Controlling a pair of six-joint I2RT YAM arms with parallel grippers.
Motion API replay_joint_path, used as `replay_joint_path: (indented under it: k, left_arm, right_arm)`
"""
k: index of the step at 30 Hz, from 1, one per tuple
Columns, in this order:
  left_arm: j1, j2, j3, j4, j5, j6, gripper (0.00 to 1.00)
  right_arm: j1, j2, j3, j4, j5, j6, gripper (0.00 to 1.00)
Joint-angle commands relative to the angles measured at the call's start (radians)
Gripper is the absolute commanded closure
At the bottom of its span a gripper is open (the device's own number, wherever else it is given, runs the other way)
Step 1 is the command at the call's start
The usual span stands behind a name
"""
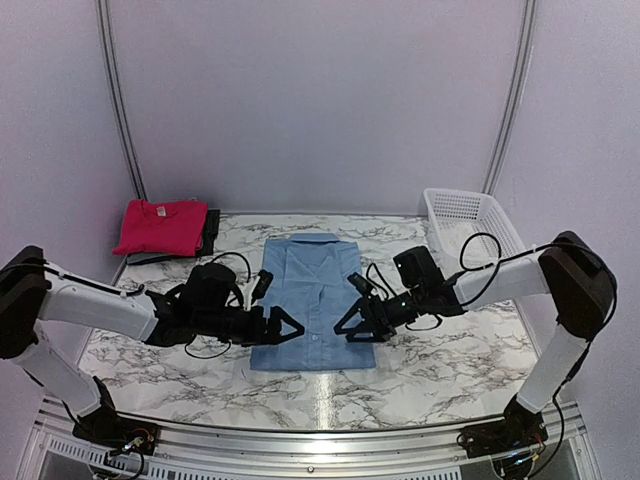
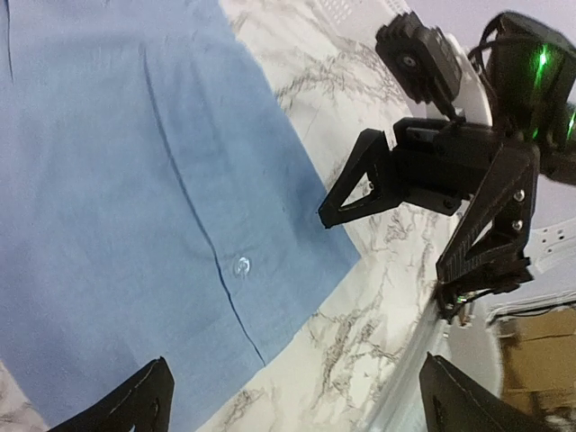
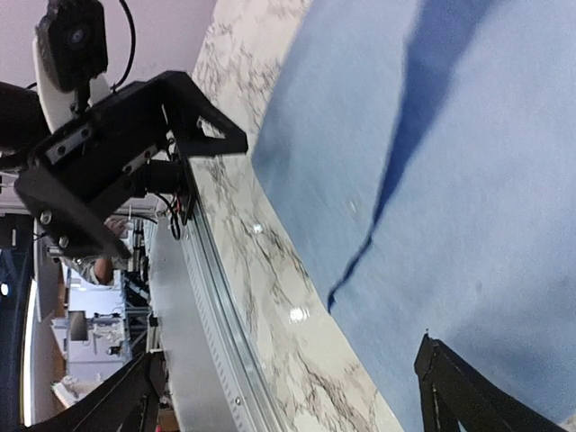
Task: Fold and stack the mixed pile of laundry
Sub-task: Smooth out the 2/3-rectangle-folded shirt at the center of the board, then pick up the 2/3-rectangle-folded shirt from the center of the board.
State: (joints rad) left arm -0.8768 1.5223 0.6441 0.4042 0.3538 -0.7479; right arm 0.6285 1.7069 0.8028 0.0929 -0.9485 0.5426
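Note:
A light blue collared shirt (image 1: 315, 300) lies folded flat in the middle of the marble table (image 1: 450, 360). At its near left corner my left gripper (image 1: 288, 325) stands open and empty. My right gripper (image 1: 347, 323), also open and empty, is at the near right edge, facing the left one. In the left wrist view the shirt (image 2: 117, 180) with a button fills the left side, and my left gripper (image 2: 297, 400) straddles its near corner, with the right gripper (image 2: 382, 252) beyond. The right wrist view shows the shirt's hem (image 3: 450, 180) between wide fingers (image 3: 459, 391). A folded pink-red T-shirt (image 1: 160, 226) lies on a dark garment (image 1: 211, 230) at the back left.
A white slatted basket (image 1: 470, 215) stands at the back right corner. A metal rail (image 1: 320, 440) runs along the table's near edge. Pale walls close in the back and sides.

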Motion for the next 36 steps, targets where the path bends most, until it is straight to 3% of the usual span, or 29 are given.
replay_joint_path:
  k: [1, 6, 15, 19, 25, 33, 36]
  left_arm:
    - [-0.068, -0.112, 0.117, -0.366, -0.314, 0.356, 0.01]
    - [-0.132, -0.134, 0.089, -0.323, -0.417, 0.518, 0.01]
    - [-0.250, -0.055, 0.088, -0.220, -0.545, 0.738, 0.01]
    - [-0.308, -0.014, 0.092, -0.217, -0.600, 0.906, 0.07]
    - [-0.358, 0.075, 0.117, -0.224, -0.676, 1.093, 0.23]
    - [-0.393, 0.240, 0.209, -0.205, -0.812, 1.219, 0.47]
    - [-0.404, 0.282, 0.230, -0.183, -0.880, 1.252, 0.61]
  right_arm:
    - [-0.009, -0.022, 0.218, -0.251, 0.096, -0.185, 0.13]
    - [-0.004, 0.143, 0.455, -0.287, 0.033, -0.219, 0.35]
    - [-0.017, 0.462, 0.705, -0.312, -0.032, -0.265, 0.65]
    - [-0.039, 0.570, 0.771, -0.326, -0.015, -0.287, 0.69]
    - [-0.031, 0.642, 0.790, -0.370, -0.001, -0.334, 0.71]
    - [-0.024, 0.653, 0.702, -0.335, 0.009, -0.340, 0.73]
    - [-0.019, 0.654, 0.681, -0.332, 0.011, -0.346, 0.73]
